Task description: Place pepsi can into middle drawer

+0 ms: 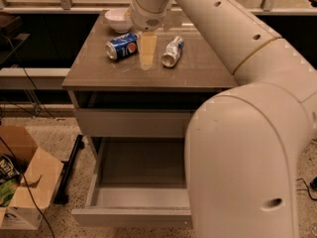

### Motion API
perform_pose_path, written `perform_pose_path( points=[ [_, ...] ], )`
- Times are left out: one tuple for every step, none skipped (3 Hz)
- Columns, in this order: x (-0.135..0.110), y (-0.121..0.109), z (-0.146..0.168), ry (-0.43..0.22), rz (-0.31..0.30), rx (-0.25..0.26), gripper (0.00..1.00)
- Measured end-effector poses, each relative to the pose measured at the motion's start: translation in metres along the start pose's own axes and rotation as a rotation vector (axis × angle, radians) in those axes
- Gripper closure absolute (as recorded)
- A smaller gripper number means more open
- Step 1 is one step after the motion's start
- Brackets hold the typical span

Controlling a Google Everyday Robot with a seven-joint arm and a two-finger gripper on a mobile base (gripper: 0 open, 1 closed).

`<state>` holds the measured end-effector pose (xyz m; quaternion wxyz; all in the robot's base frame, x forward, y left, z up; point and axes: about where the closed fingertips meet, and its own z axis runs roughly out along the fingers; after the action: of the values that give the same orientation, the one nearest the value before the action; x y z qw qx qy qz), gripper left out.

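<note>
Pepsi can on its side on table; likely light, thin-walled, slick. Take across mid-body. Gripper just beside it; open or closed, cannot tell.

- The cream arm rises from a bulky elbow at the lower right and reaches up-left across the view.
- Its wrist bends downward at the upper centre.
- The gripper hangs just below the wrist, pointing down at a slant.

Only mark I can read: the round Pepsi logo on the pepsi can, lying on the tabletop. The gripper hangs just beside it. White lettering on the bag in the box: I cannot make it out.
</note>
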<state>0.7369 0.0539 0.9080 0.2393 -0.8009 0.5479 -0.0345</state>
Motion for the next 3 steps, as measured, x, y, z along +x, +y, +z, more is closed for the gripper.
perform_pose_path(
  points=[
    [-0.002,-0.021,0.0,0.074,-0.039,0.004,0.0],
    [-0.004,-0.036,0.011,0.1,-0.07,-0.008,0.0],
    [-0.005,-0.049,0.03,0.083,-0.083,-0.008,0.0]
  ],
)
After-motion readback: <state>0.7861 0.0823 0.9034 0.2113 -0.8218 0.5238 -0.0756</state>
